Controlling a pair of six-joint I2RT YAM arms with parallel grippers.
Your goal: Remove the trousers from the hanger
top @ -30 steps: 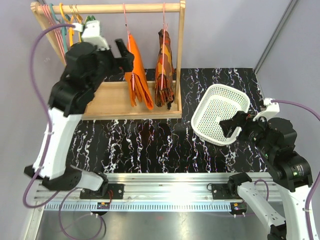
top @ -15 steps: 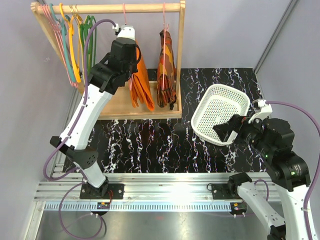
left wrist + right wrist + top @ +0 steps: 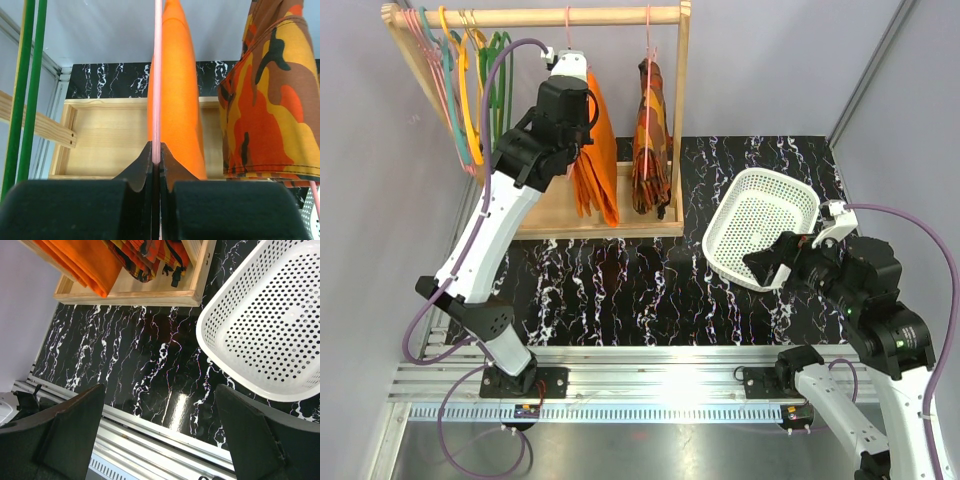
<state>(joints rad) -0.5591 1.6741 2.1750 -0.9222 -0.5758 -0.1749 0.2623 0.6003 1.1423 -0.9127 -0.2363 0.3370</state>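
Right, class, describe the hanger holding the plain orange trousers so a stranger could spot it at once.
Find the wooden rack at the back left and follow its top rail. Two pink wire hangers there carry clothes; the hanger is the left one, bearing the plain orange trousers. Its neighbour holds a patterned garment, and only this one is pinched by the left end effector.
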